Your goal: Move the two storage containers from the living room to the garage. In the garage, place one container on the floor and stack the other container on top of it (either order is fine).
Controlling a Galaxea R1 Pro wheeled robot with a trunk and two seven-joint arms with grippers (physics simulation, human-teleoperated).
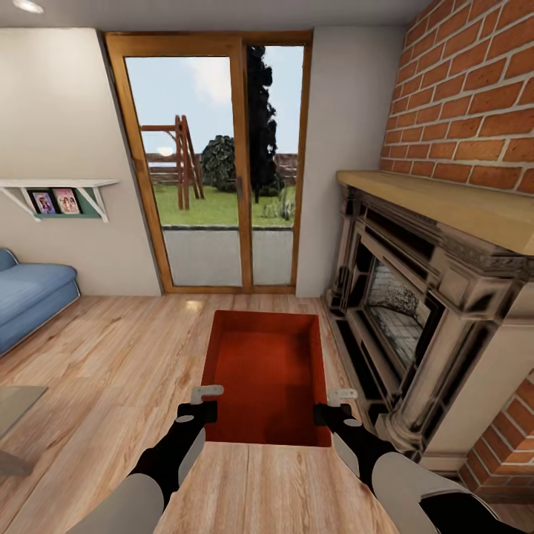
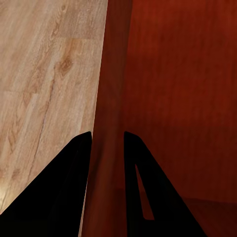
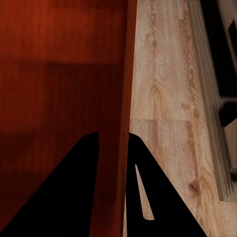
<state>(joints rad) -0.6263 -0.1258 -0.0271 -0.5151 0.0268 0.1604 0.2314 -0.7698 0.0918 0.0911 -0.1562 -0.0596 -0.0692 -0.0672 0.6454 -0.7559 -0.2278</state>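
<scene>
Orange-red ribbed rectangular bin (image 1: pixel 267 374), wood-plank floor (image 1: pixel 111 371)

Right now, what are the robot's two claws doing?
Left gripper: closed on the left wall of the storage container.
Right gripper: closed on its right wall.

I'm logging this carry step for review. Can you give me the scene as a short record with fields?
room: living room, wood-plank floor
container: orange-red bin, open top, between both arms
left gripper: fingers astride the bin's left wall
right gripper: fingers astride the bin's right wall
right of bin: stone fireplace
ahead: glass doors
left: blue sofa
second bin: cannot tell
</scene>
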